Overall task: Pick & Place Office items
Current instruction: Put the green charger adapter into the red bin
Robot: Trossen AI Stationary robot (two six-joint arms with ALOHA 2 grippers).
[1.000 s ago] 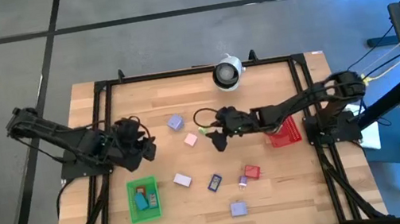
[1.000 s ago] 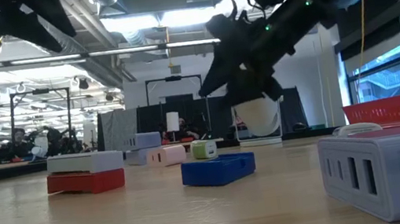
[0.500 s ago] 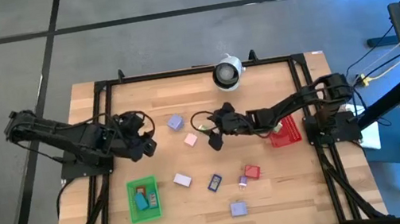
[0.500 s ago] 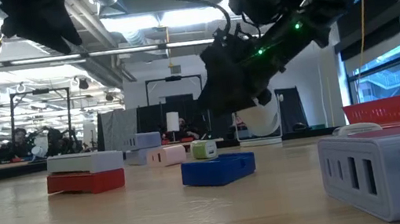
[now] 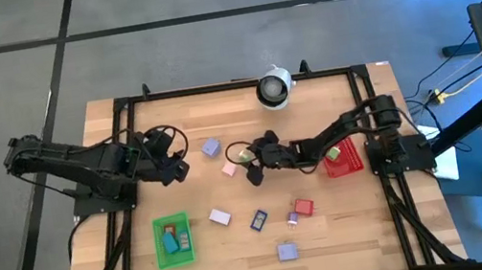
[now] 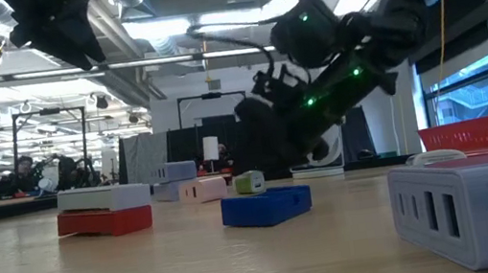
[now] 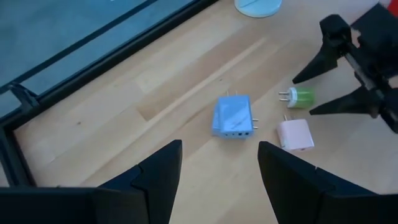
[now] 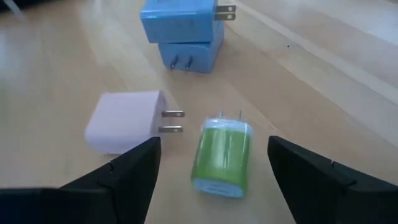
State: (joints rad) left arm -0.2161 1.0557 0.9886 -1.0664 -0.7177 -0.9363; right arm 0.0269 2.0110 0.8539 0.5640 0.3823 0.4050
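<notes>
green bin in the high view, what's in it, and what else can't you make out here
- Flat green rectangular bin, high view: small red and teal pieces inside, too small to identify.
- Same bin, low view: cut off by the left edge, contents hidden by its wall.
- Light green plug-in charger: whether the right gripper, jaws open around it, touches it is unclear.
- Flat red rectangular bin, high view: partly covered by the right arm.

No text, label, brand, number or sign can be read on anything here.

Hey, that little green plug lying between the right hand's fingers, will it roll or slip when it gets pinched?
The green plug looks rounded and glossy, so it may slip or roll sideways. It seems rigid and light. Its prongs could snag the pink plug close beside it.
</notes>
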